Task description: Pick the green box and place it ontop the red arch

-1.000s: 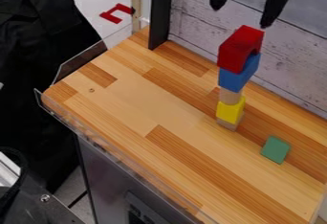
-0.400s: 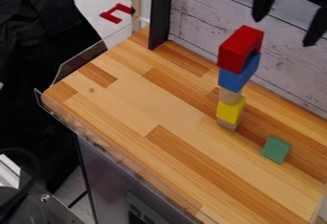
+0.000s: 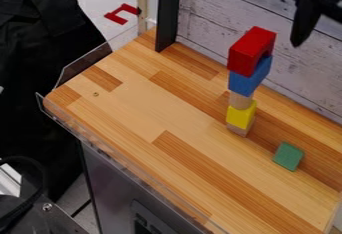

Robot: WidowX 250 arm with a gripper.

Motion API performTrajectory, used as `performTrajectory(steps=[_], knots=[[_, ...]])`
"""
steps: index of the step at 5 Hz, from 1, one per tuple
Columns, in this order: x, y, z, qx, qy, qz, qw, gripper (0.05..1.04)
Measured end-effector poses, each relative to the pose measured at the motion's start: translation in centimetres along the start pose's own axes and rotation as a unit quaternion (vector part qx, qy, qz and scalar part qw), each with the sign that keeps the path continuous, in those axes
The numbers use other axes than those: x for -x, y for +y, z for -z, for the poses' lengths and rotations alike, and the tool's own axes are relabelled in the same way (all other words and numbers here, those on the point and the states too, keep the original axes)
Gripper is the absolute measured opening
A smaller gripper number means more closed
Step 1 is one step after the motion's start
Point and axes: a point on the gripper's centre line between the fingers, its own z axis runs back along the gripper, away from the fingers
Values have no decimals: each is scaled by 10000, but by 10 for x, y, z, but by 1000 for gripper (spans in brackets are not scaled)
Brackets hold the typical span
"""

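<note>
One green box is lying on the wooden counter, near the foot of the stack, while the gripper is hanging at the upper right, its jaws seemingly spread. A sideways brush or an off-centre release could be toppling the red arch, since narrow, uneven pieces are propping it up. No brand, label or writing is showing legibly.

Pincer partly past right edge

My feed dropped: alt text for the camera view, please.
Green block lies on the wooden counter, apart from a tower of yellow, tan and blue blocks topped by a red arch. Black gripper hangs at upper right, partly cut off.
</note>
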Motion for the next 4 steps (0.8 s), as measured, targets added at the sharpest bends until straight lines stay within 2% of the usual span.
performTrajectory(steps=[1, 3, 4], knots=[[-5, -3, 14, -41, 26, -20, 10000, 999], [-14, -10, 54, -12, 358, -123, 9993, 999], [-16, -11, 63, -17, 422, -186, 9989, 999]])
